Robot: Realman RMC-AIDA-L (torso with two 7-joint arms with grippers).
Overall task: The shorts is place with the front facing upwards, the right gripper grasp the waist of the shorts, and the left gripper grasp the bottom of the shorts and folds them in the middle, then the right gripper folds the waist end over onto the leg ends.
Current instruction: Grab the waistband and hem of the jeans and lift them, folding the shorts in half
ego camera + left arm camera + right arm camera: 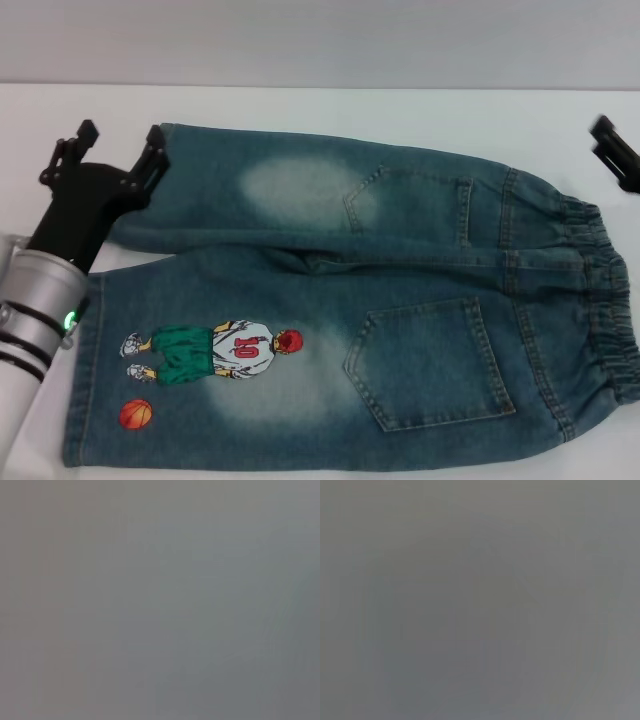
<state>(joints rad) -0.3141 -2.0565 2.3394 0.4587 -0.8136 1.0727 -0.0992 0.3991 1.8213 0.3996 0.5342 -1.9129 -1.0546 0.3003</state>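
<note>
Denim shorts flat, unfolded; left tool spread wide at far leg hem, empty

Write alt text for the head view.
Denim shorts lie flat on a white table, waist toward the right, leg ends toward the left. The open left gripper sits at the far leg's hem; the right gripper shows at the right edge, beyond the waist.

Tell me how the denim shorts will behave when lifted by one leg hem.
The shorts will probably sag rather than hold shape: the cloth lies flat with soft creases between the legs. The gathered waist looks thicker, so that end may drag. The left gripper, open at the far leg's hem, should get decent grip, since denim seems rough.
</note>
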